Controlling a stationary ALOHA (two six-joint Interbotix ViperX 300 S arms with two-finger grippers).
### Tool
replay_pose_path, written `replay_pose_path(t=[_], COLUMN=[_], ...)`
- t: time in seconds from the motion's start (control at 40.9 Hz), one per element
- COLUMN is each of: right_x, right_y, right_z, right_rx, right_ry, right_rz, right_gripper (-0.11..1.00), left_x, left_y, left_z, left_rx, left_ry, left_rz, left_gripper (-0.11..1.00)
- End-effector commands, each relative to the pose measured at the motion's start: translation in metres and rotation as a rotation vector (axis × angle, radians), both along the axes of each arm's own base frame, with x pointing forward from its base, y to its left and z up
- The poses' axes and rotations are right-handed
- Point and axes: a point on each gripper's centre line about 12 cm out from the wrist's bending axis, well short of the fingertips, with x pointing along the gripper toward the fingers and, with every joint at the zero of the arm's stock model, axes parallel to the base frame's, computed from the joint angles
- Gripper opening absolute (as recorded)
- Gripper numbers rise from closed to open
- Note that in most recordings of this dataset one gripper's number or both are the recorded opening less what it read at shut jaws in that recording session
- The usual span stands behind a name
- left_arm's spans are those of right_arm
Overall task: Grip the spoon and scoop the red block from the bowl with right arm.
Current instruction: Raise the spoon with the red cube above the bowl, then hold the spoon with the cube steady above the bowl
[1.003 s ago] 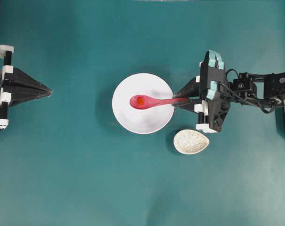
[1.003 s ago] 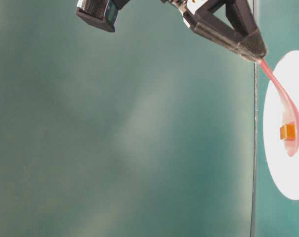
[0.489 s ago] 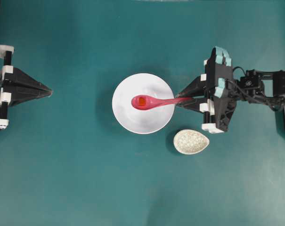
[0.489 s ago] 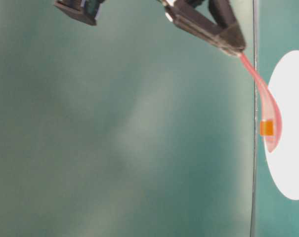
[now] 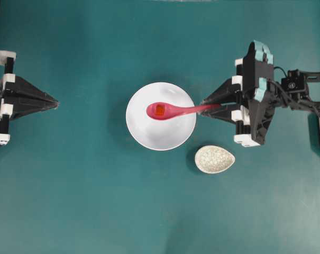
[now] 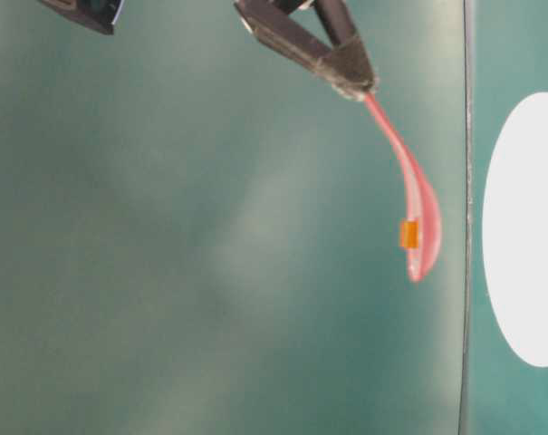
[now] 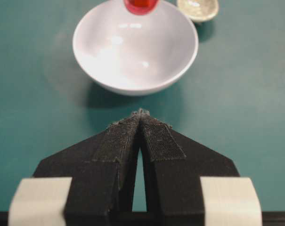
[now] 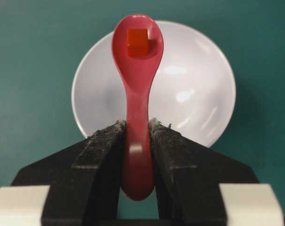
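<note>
My right gripper [image 5: 206, 106] is shut on the handle of the pink spoon [image 5: 178, 110], which reaches left over the white bowl [image 5: 161, 138]. The red block [image 5: 159, 110] lies in the spoon's scoop. The table-level view shows the spoon [image 6: 418, 208] and the block [image 6: 408, 235] held apart from the bowl [image 6: 527, 227]. In the right wrist view both pads [image 8: 104, 141] press the spoon's handle [image 8: 137, 94], and the block [image 8: 137, 41] sits at the scoop's far end. My left gripper [image 5: 55, 101] rests at the far left, shut [image 7: 140, 113] and holding nothing.
A small speckled spoon rest [image 5: 215, 159] lies just to the lower right of the bowl, below the right gripper. The teal mat [image 5: 96, 201] covers the whole table.
My right gripper has drawn back to the right and lifted. The spoon, with the red block in it, has come up out of the bowl. The left arm has not moved.
</note>
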Motion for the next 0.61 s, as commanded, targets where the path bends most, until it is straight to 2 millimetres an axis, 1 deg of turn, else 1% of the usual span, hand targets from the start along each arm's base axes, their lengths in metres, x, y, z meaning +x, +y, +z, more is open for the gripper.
replay_pose_path(t=[0.0,0.098,0.587], right_x=[0.003,0.002,0.000], right_y=[-0.002,-0.003,-0.003], right_z=[0.021,0.028,0.045], right_rx=[-0.002,-0.003,0.000], right_ry=[-0.055,-0.063,-0.074], right_rz=[-0.005,-0.007,0.002], right_gripper=[0.25,0.25,0.25], left_x=[0.002,0.002,0.002], left_y=[0.000,0.000,0.000], left_z=[0.006,0.006,0.006], left_rx=[0.001,0.001,0.001], left_ry=[-0.020,-0.020,-0.020], left_rz=[0.001,0.002,0.002], left_gripper=[0.00,0.00,0.00])
